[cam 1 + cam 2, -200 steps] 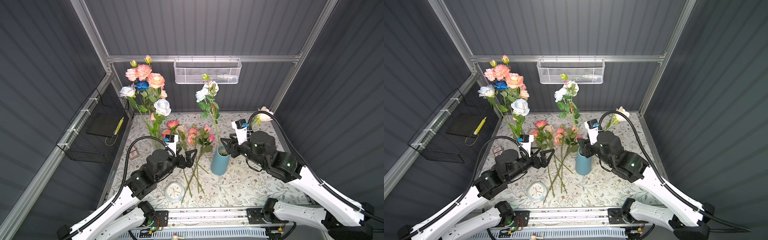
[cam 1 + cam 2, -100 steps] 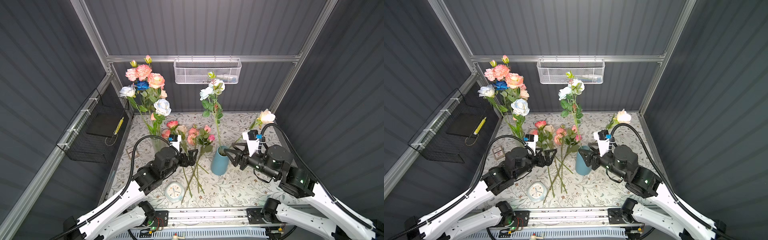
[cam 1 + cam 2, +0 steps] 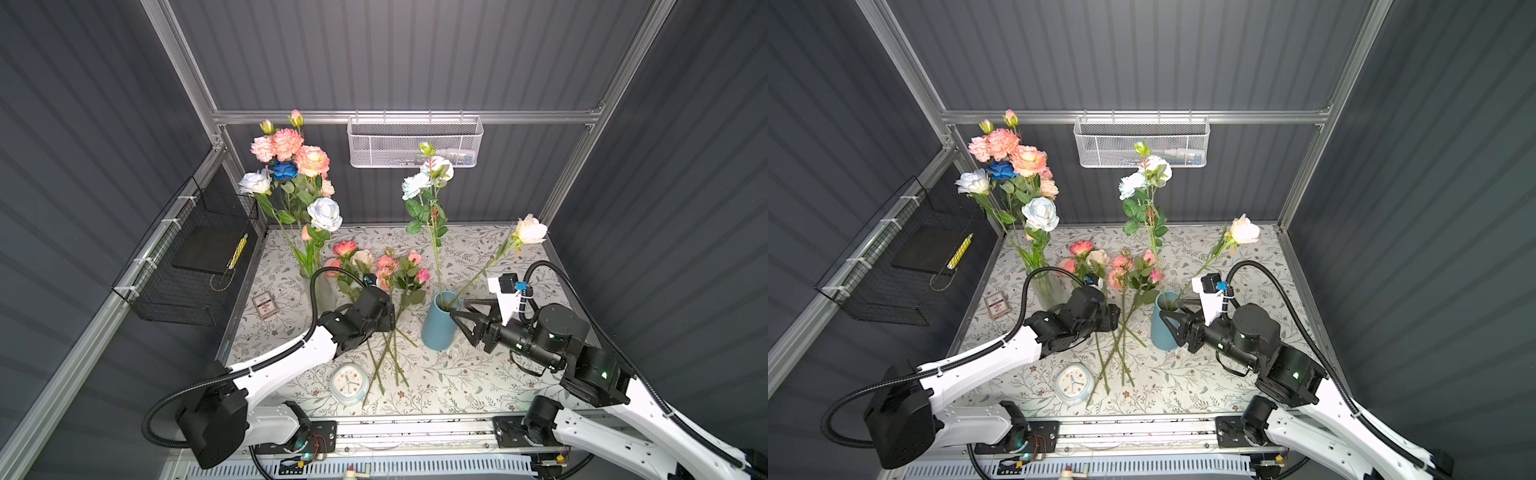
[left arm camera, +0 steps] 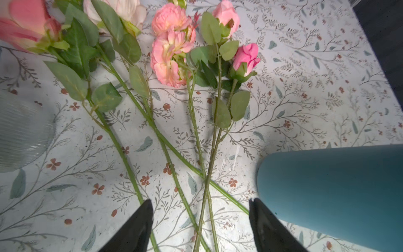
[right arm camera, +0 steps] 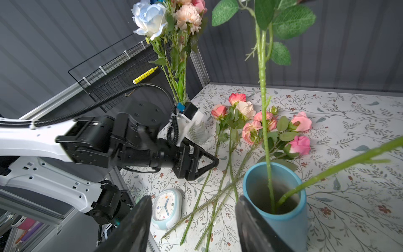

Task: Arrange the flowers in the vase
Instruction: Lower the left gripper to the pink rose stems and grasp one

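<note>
A blue vase (image 3: 438, 322) (image 3: 1163, 328) stands mid-table holding two flowers: a tall white and pale-blue stem (image 3: 430, 183) and a leaning cream rose (image 3: 530, 230). Several pink and coral flowers (image 3: 386, 266) (image 4: 170, 54) (image 5: 250, 131) lie on the cloth left of the vase, their stems crossing. My left gripper (image 3: 390, 318) (image 4: 199, 201) hangs open low over those stems, which run between its fingers untouched. My right gripper (image 3: 457, 318) (image 5: 194, 199) is open and empty, just right of the vase, one finger close by its rim.
A clear glass vase (image 3: 309, 274) with a tall bouquet stands at the back left. A small clock (image 3: 349, 382) lies near the front edge and a card (image 3: 264, 304) at the left. A white wire basket (image 3: 415, 143) hangs on the back wall, a black one (image 3: 195, 266) on the left wall.
The right gripper has drawn back from above the vase to its right side, leaving the cream rose leaning in it. The left gripper has come down over the lying stems and narrowed somewhat.
</note>
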`<state>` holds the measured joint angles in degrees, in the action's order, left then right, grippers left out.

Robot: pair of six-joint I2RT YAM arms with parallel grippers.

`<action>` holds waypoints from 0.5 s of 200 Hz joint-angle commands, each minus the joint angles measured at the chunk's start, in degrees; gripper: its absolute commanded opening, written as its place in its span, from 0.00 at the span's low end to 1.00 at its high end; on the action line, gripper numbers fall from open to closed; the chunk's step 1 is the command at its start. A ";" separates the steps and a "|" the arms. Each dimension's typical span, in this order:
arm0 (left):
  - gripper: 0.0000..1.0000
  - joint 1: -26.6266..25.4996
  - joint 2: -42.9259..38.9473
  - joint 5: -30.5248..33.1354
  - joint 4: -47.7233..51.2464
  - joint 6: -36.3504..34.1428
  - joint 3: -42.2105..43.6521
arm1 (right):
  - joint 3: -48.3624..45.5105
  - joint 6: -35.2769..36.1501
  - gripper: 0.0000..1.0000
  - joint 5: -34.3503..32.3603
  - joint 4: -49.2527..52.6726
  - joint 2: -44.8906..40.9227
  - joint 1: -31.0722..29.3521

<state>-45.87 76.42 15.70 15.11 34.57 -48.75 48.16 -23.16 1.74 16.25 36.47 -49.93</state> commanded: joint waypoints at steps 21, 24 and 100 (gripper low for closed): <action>0.64 3.04 8.61 -3.31 -7.20 -1.05 -3.57 | -0.69 -0.09 0.63 -0.42 1.03 -2.24 -0.34; 0.63 3.20 9.23 -3.46 -7.58 -1.17 -3.83 | -0.74 -0.13 0.63 -0.51 1.16 -2.36 -0.34; 0.56 5.87 24.08 -4.11 -11.43 -3.71 -10.56 | -1.23 -0.21 0.63 -1.65 3.68 -6.33 -0.34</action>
<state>-40.10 97.32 12.36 5.26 32.75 -56.64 47.44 -23.16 1.06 18.59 31.18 -50.02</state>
